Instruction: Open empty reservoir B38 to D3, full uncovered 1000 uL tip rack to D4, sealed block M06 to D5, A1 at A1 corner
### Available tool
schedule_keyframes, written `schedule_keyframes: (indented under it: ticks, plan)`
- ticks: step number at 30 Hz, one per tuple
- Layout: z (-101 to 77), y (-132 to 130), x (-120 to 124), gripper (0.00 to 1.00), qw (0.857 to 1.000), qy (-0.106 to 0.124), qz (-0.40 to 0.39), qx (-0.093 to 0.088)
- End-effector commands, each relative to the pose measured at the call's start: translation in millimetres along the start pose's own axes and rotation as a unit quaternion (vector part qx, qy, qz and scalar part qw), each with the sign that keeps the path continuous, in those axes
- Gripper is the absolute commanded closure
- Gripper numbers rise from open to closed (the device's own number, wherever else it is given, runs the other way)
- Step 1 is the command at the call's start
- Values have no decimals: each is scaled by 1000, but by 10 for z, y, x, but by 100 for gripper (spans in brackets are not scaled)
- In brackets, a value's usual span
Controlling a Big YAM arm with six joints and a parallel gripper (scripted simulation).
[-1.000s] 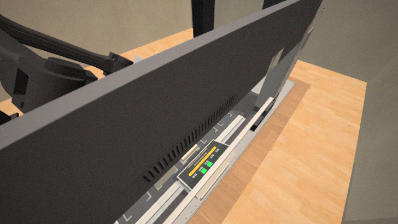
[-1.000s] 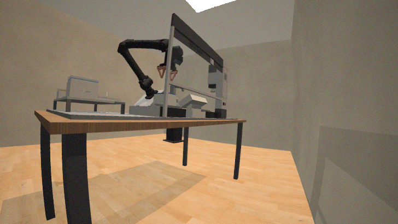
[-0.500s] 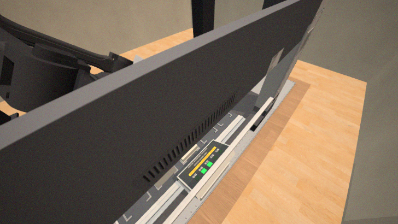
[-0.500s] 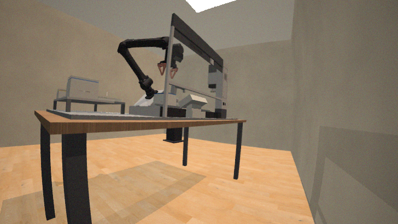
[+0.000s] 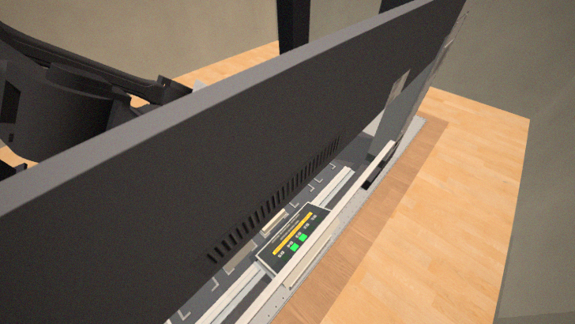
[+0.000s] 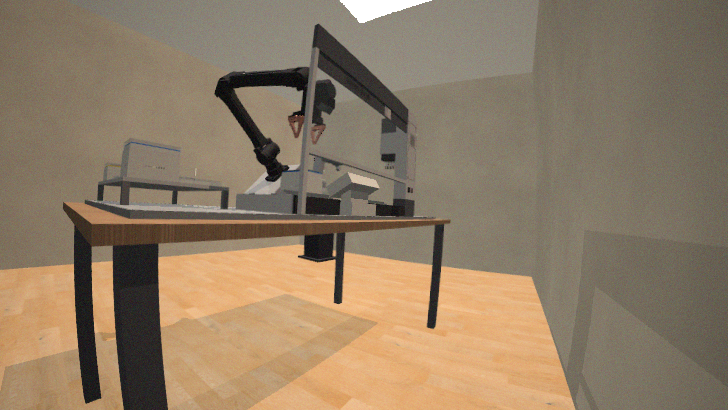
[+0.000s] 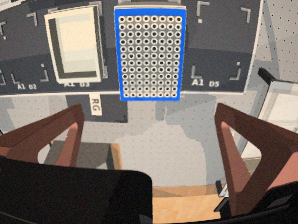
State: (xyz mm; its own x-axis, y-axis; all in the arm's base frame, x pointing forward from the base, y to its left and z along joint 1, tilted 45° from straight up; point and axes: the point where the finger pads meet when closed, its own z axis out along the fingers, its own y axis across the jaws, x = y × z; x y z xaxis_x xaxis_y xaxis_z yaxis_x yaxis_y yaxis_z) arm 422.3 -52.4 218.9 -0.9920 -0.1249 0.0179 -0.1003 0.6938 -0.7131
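The open, empty cream reservoir [image 7: 75,45] [image 5: 273,222] stands at D3. A blue tip rack [image 7: 150,56] [image 5: 240,256] without cover stands at D4; pale rings show at all its visible places. Its size labels cannot be read. D5 [image 7: 217,50], to its right in the wrist view, shows bare brackets. My gripper [image 7: 149,110] [image 6: 306,139] is open and empty, high up, its fingers on the near side of the deck in the wrist view. The sealed block M06 and the READY key cannot be made out.
The deck screen [image 5: 289,233] shows two green squares by D3 and D4. The RG nest [image 7: 112,107] lies before the deck, a grey box [image 7: 82,155] nearer. A white-edged structure [image 7: 282,105] stands at the right. The tall enclosure frame [image 6: 304,188] stands close to the arm.
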Motion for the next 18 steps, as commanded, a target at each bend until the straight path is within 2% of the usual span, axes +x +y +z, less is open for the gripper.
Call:
schedule_keyframes:
  ticks: [1, 16, 17, 18]
  plan:
    - [-135, -66, -75, 0, 1000, -16, 12, -1]
    - [-135, -66, -75, 0, 1000, -16, 12, -1]
    - [-110, -39, 112, 0, 1000, -13, 21, -1]
    - [-78, -56, 138, 0, 999, -16, 39, -1]
